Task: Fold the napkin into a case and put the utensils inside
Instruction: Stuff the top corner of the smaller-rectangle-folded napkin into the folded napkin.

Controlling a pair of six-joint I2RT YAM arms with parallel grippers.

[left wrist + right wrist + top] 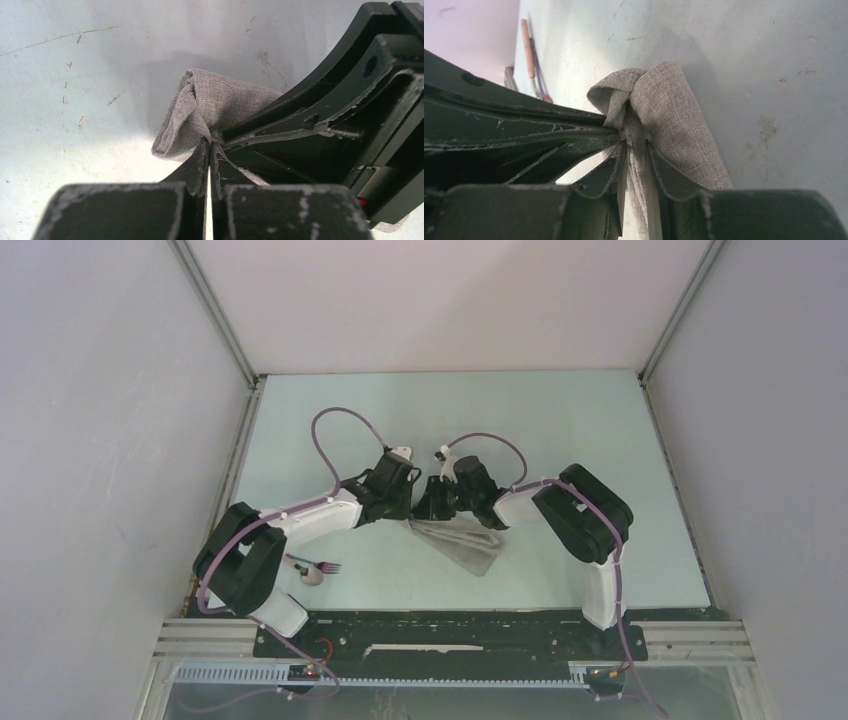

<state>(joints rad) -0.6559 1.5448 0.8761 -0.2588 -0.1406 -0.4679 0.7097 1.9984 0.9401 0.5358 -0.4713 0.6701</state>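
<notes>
Scuffed left gripper (209, 146), bunched woven napkin (215, 100)

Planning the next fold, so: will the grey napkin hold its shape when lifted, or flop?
Probably floppy: the napkin bunches and creases where the left gripper pinches it. Likely light, since a small pinch holds the bunch up. Its matte weave should resist slipping.

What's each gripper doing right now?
Left gripper: shut on the napkin.
Right gripper: open, jaws slightly apart, napkin loose between them.
</notes>
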